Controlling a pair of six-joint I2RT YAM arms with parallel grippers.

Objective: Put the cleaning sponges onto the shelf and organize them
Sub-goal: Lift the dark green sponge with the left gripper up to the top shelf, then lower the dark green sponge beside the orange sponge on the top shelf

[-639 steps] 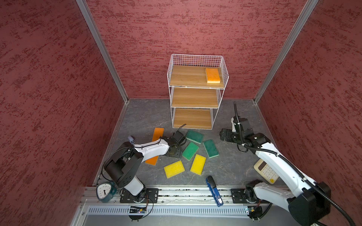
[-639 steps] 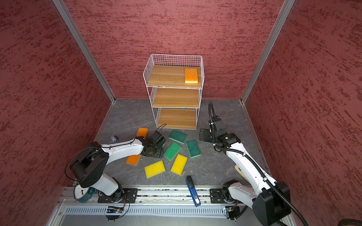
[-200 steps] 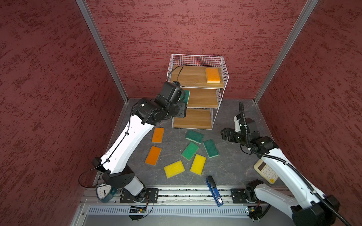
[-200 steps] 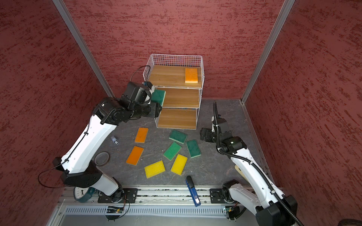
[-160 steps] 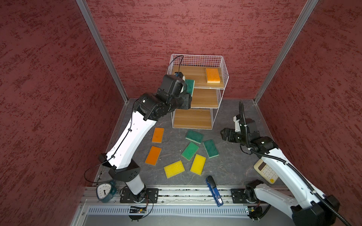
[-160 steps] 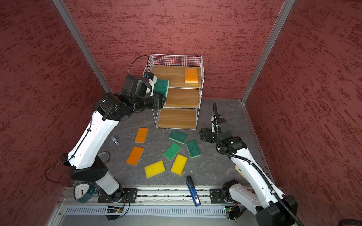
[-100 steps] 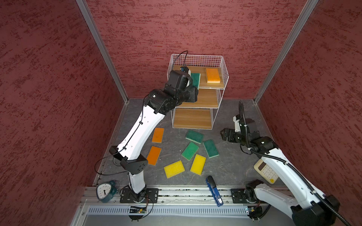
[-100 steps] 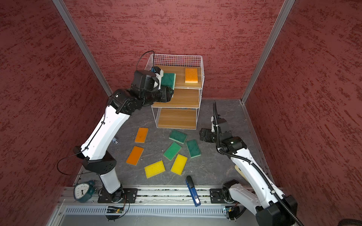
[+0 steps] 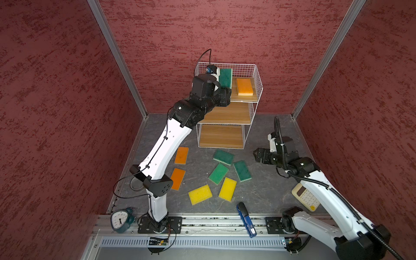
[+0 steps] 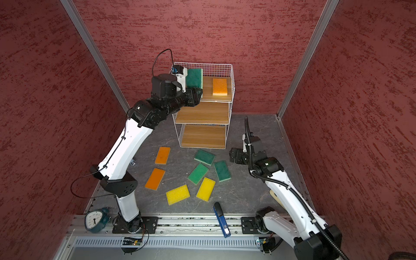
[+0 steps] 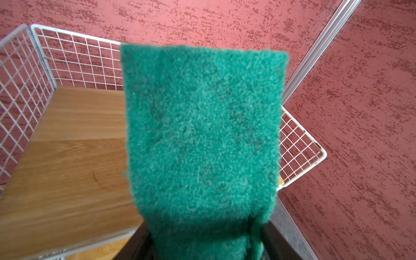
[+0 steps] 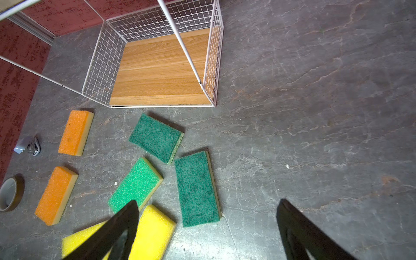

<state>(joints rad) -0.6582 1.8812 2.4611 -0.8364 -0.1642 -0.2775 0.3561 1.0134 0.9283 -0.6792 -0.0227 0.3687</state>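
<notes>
A stapler (image 9: pixel 246 219) is lying across the table's (image 9: pixel 265 186) near edge. Just beyond it, two yellow sponges (image 9: pixel 227 188) are lying side by side, close but apart. Three green sponges (image 9: pixel 218 173) are clustering past them at mid-table, their corners nearly meeting. Two orange sponges (image 9: pixel 181 155) are lying toward the left edge, the nearer one partly under the left arm's elbow.

The right gripper (image 9: pixel 256 154) is hovering just right of the green cluster with its jaws spread wide, and bare table is running from there to the right edge.

The shelf (image 9: pixel 231 113) is standing at the far edge, its lower two boards showing open wood. On the top board an orange sponge (image 9: pixel 245 86) is lying by the right wire edge. The left gripper (image 10: pixel 195 90) is pinching the near end of a fourth green sponge (image 11: pixel 202 135), holding it nearly flat above the top board, left of the orange one and near the back wire wall. Open board is showing beside it.
</notes>
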